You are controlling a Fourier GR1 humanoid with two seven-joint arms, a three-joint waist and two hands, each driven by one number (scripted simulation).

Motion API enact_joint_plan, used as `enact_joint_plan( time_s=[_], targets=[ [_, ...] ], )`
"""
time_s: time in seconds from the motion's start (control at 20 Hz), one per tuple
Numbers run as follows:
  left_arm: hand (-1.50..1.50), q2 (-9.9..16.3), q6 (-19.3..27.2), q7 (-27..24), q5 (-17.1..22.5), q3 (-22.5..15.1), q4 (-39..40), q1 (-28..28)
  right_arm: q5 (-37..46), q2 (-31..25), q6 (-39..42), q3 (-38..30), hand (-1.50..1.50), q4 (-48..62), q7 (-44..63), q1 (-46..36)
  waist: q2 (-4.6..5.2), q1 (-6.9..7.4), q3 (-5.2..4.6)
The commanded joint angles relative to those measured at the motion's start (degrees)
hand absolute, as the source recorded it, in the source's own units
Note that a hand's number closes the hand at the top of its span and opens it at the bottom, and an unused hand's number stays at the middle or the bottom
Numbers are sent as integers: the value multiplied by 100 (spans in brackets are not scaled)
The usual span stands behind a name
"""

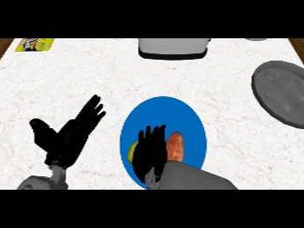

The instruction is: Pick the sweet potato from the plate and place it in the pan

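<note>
An orange sweet potato [175, 146] lies on a blue plate [164, 113] at the counter's front middle. My right hand [151, 149] is over the plate just left of the sweet potato, fingers straight and pointing away, touching or nearly touching its side. A yellow-green item [133, 151] peeks out from under the hand's left side, mostly hidden. The grey pan [287, 92] sits at the right edge of the counter, partly cut off by the view. My left hand [68, 131] rests open at the left, fingers spread and up.
A grey toaster-like appliance [174, 46] stands at the back middle. A yellow packet [34, 44] lies at the back left corner. The marble counter [233, 147] has wooden edges at both back sides.
</note>
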Motion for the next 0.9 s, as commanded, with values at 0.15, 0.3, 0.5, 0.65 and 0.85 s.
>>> enact_joint_plan(
  time_s=[0.15,0.3,0.5,0.65,0.85],
  targets=[
    [0,-67,-13,-216,-19,75,59,110,425,177,763,353,-150,0,1491,98,6,-87,0],
    [0,-167,52,-295,-154,-35,89,129,406,89,1158,42,-150,10,1438,-22,4,-117,2],
    [0,-138,34,-128,-189,-41,102,81,753,160,1060,-46,-150,133,1267,171,30,-74,8],
    [0,-6,-214,-166,1,129,90,156,840,261,1211,-55,-150,-82,1341,425,31,-42,7],
    [0,-218,35,-91,-190,-2,64,86,1341,-77,1128,-68,-150,-173,1011,653,30,-65,11]
  ],
)
